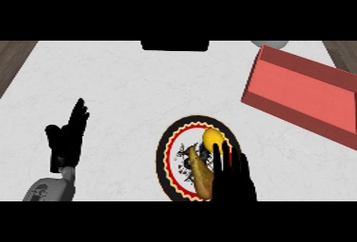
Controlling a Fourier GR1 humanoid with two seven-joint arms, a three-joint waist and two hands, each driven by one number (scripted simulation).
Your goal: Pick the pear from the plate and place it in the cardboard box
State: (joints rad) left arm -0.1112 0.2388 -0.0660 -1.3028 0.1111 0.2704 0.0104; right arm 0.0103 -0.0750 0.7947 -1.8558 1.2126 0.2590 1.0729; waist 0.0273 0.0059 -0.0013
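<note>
A round plate [169, 150] with a black rim and red and yellow trim lies low in the middle of the head view. On it rest a brownish pear [200, 176] and a yellow fruit [213, 137] just beyond it. My right hand [233, 177] hovers over the plate's right half with fingers straight, right beside the pear and covering part of it. The box [303, 94] shows as a red open container at the upper right. My left hand [67, 137] rests open at the left, fingers up.
A dark object [175, 45] sits at the counter's far edge in the middle. A pale round thing [272, 43] peeks out behind the box. Wooden strips border the white counter at both upper corners.
</note>
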